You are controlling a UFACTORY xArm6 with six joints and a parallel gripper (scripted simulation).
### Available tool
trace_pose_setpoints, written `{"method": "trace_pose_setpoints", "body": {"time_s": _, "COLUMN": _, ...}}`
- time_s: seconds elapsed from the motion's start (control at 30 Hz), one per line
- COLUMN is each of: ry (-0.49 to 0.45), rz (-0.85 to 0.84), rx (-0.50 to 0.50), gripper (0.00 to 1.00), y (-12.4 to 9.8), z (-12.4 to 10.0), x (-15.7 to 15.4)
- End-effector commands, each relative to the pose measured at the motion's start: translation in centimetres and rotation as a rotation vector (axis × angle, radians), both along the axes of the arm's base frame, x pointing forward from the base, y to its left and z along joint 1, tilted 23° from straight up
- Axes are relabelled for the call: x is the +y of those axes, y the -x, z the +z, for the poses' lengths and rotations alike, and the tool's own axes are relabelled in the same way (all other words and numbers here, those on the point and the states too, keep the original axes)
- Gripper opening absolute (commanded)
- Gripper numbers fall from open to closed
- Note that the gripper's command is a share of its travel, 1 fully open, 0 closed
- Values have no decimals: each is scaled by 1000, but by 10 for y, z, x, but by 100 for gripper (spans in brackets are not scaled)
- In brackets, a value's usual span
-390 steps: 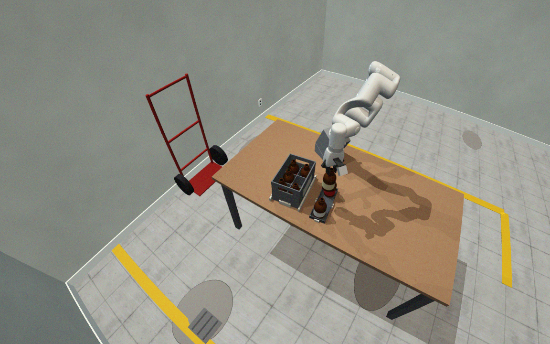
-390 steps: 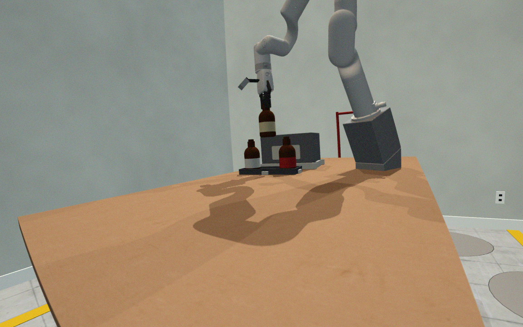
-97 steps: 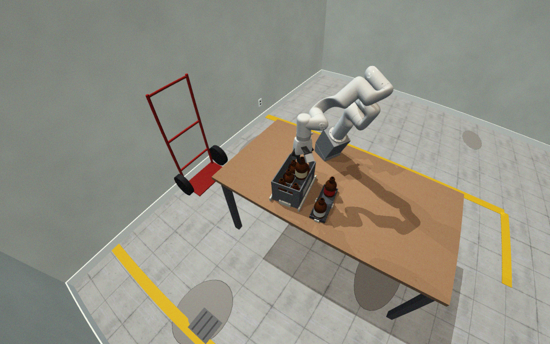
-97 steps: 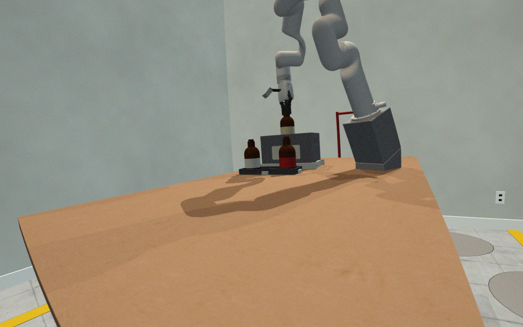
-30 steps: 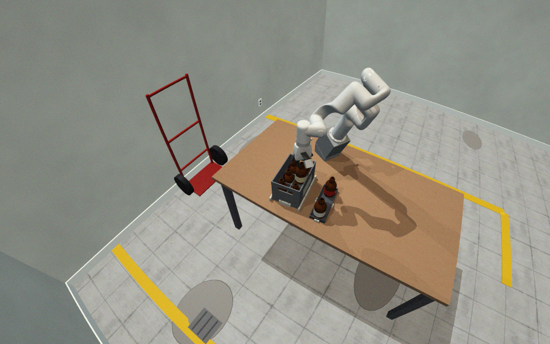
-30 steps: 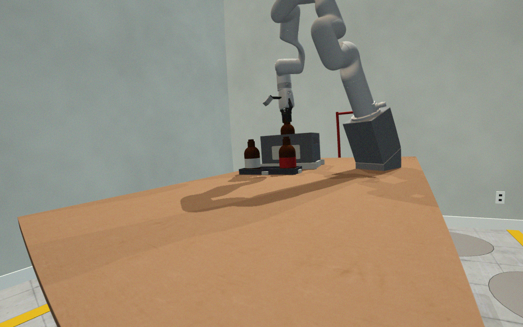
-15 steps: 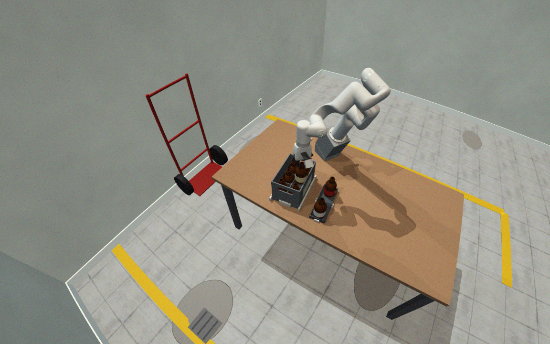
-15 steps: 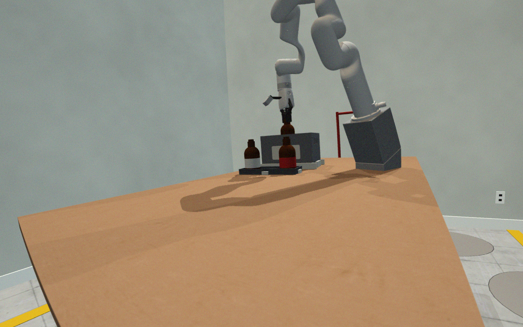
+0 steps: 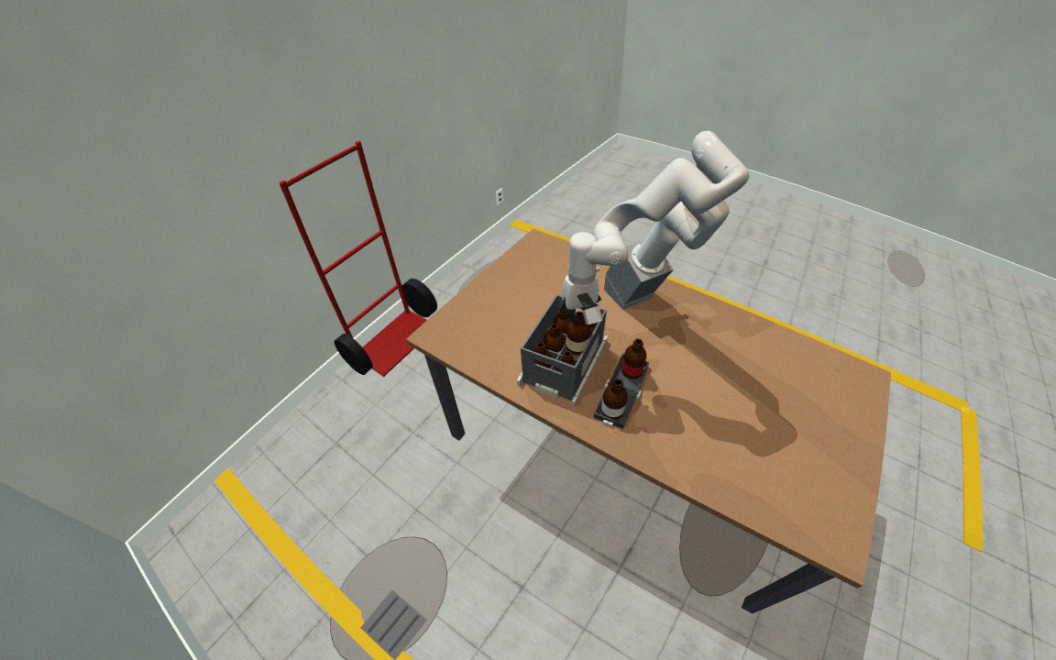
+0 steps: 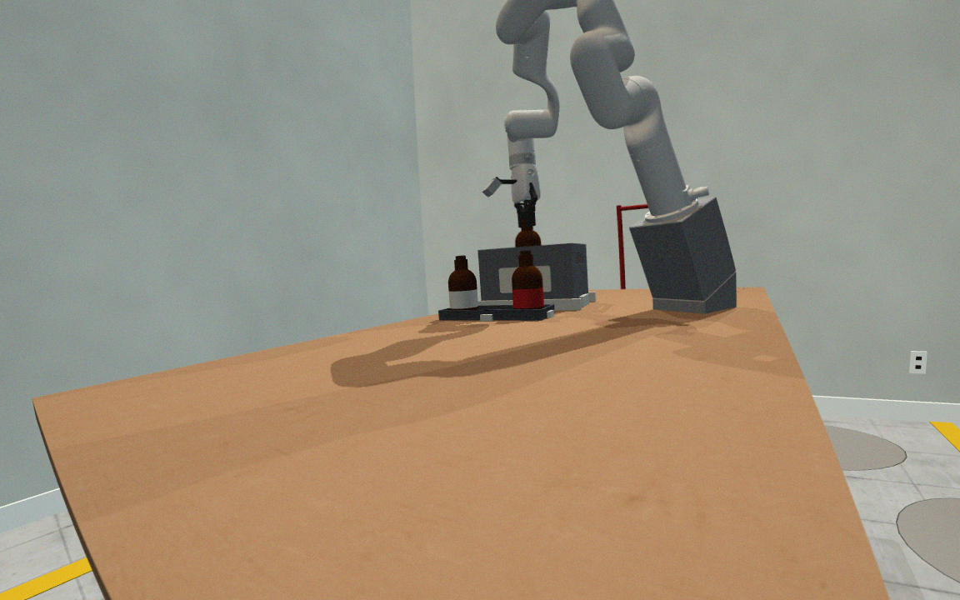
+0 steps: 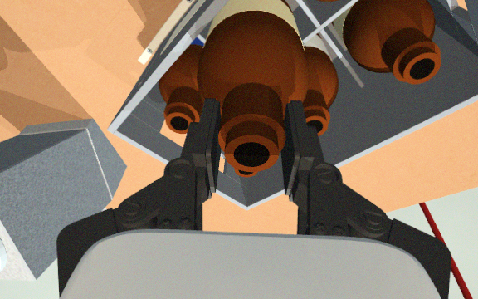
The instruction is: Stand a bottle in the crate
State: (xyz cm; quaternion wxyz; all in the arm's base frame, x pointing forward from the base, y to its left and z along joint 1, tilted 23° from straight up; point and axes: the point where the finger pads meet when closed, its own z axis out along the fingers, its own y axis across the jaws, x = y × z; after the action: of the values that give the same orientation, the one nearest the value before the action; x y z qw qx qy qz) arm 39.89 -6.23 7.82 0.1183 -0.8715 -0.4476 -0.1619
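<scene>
My gripper is shut on the neck of a brown bottle with a cream label. This bottle is upright and partly inside the dark grey crate; its shoulder is above the rim and its base is hidden. It stands higher than the several other brown bottles in the crate, such as one bottle near the middle. A red-labelled bottle and a white-labelled bottle stand upright on the dark tray.
The tray lies beside the crate on the brown table, near its long front edge. The grey robot base block stands at the back edge. A red hand truck stands on the floor beyond the table's end.
</scene>
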Motion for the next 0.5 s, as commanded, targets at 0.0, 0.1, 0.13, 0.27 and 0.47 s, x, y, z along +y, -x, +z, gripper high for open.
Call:
{"method": "trace_pose_setpoints", "body": {"time_s": 0.0, "ry": 1, "rz": -1, "rx": -3, "gripper": 0, "y": -2, "z": -3, "x": 1}}
{"method": "trace_pose_setpoints", "body": {"time_s": 0.1, "ry": 1, "rz": -1, "rx": -3, "gripper": 0, "y": -3, "z": -6, "x": 2}}
{"method": "trace_pose_setpoints", "body": {"time_s": 0.13, "ry": 1, "rz": -1, "rx": -3, "gripper": 0, "y": -3, "z": -7, "x": 2}}
{"method": "trace_pose_setpoints", "body": {"time_s": 0.27, "ry": 1, "rz": -1, "rx": -3, "gripper": 0, "y": -4, "z": -11, "x": 4}}
{"method": "trace_pose_setpoints", "body": {"time_s": 0.47, "ry": 1, "rz": -1, "rx": -3, "gripper": 0, "y": -5, "z": -16, "x": 6}}
